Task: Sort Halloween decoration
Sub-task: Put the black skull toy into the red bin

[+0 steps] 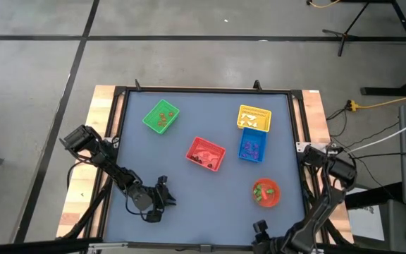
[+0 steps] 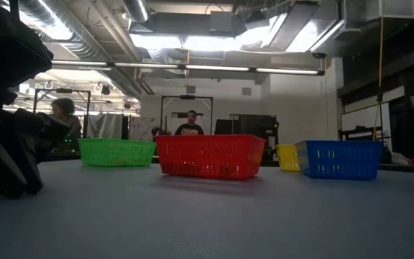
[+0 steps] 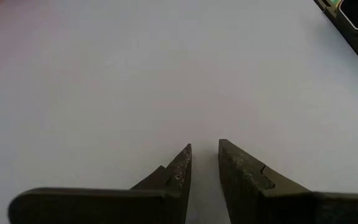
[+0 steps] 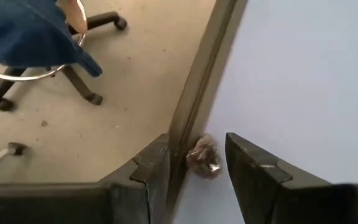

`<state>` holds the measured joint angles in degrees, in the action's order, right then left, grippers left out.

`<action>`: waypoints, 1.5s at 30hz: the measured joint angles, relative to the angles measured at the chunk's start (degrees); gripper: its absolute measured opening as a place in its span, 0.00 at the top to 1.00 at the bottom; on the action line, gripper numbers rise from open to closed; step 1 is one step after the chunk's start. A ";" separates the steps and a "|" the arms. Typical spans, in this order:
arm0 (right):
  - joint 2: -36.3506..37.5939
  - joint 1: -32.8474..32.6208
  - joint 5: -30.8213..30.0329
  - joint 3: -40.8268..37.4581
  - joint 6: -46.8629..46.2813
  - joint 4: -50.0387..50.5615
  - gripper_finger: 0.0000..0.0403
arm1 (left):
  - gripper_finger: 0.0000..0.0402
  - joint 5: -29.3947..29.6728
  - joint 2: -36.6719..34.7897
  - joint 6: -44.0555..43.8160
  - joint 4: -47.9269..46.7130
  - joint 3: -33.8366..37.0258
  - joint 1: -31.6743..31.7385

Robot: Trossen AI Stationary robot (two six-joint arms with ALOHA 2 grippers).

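The right gripper (image 4: 197, 165) sits at the near edge of the table, by its right-hand corner, with its two fingers standing apart and a small brownish trinket (image 4: 204, 158) lying in the gap between them, right against the dark table frame (image 4: 197, 93). Whether the pads already touch it I cannot tell; it looks bracketed rather than pinched, and it rests on the table surface where the mat meets the frame. That is the relation the coming move hangs on: the piece lies straight ahead between the fingers, wedged beside the frame, so closing should take it without much sideways correction, though the frame may foul the finger on that side. The left gripper (image 3: 204, 155) hangs low over bare mat near the table's front left, fingers only slightly parted and holding nothing. Farther out stand the red basket (image 1: 206, 153), green basket (image 1: 161, 117), yellow basket (image 1: 254, 117) and blue basket (image 1: 251, 147), each with small pieces inside, and the round red bowl (image 1: 266, 192) nearest the right arm, which is clearly the closer arm to this trinket.
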<state>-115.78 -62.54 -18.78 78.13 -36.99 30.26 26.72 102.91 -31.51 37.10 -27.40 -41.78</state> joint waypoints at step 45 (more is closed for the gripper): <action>-1.54 -0.07 1.57 0.07 -0.13 2.78 0.81 | 0.84 1.40 0.00 -0.02 -0.19 -0.02 0.02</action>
<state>-117.32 -62.61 -17.21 78.19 -37.12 33.04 28.12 102.91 -31.53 36.91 -27.42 -41.76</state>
